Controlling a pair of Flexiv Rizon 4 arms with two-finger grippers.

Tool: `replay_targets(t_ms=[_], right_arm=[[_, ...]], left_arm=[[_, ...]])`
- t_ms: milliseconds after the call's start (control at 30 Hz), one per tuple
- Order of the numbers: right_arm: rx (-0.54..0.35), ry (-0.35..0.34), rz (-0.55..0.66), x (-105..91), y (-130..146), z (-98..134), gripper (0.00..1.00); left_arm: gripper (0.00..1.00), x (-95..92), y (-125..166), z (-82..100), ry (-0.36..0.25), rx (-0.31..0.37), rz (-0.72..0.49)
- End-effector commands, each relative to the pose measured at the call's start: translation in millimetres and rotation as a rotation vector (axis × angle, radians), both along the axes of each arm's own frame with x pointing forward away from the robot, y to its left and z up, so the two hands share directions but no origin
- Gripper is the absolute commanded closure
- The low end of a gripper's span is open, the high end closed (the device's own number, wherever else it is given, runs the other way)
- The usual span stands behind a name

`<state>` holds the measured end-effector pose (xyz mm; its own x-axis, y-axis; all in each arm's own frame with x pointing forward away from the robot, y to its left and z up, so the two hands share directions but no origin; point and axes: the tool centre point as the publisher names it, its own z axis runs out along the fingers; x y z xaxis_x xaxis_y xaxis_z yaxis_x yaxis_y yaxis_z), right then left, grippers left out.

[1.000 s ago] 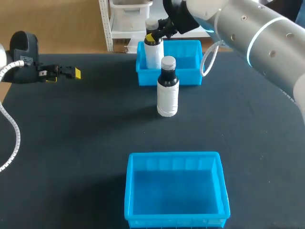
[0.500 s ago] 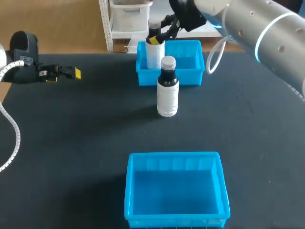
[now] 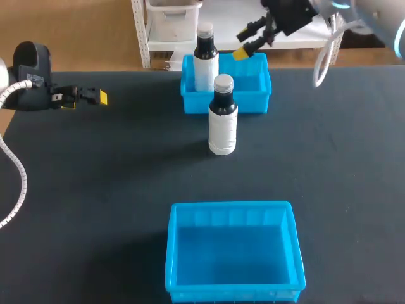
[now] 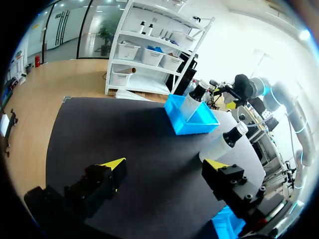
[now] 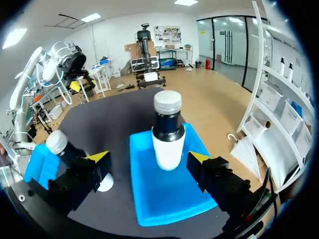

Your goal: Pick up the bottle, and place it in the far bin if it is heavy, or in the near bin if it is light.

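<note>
The far bin (image 3: 253, 104) and near bin (image 3: 172, 253) are blue. The front bottle (image 3: 223, 130) is white, black-necked. The counter (image 3: 95, 190) is black.

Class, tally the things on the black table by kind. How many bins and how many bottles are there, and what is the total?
Blue bins: 2 (far bin, near bin)
Bottles: 2 (bottle in the far bin, bottle between the bins)
Total: 4

Front wall of the blue plastic far bin (image 3: 253, 101) hides the base of the white, black-necked bottle (image 3: 204, 63) inside; the right arm (image 3: 291, 14) runs off the head view's top edge.
</note>
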<state>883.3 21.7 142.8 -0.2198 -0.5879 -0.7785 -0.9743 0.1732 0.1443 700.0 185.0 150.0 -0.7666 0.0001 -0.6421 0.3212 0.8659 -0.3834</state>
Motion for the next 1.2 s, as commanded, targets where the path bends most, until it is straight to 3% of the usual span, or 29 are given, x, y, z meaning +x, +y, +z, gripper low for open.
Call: replay_targets(t_ms=[33,367,700,1200], right_arm=[[0.028,0.035,0.043,-16.6,-29,12,0.0],[0.026,-0.028,-0.015,-65.6,-62,26,0.0],[0.006,-0.088,-0.028,-98.7,-77,40,0.0],[-0.014,-0.136,-0.095,-142.8,-46,30,0.0]], left_arm=[[0.0,0.0,0,0.0,0.0,0.0,0.0],[0.0,0.0,0,0.0,0.0,0.0,0.0],[0.0,0.0,0,0.0,0.0,0.0,0.0],[0.0,0.0,0,0.0,0.0,0.0,0.0]])
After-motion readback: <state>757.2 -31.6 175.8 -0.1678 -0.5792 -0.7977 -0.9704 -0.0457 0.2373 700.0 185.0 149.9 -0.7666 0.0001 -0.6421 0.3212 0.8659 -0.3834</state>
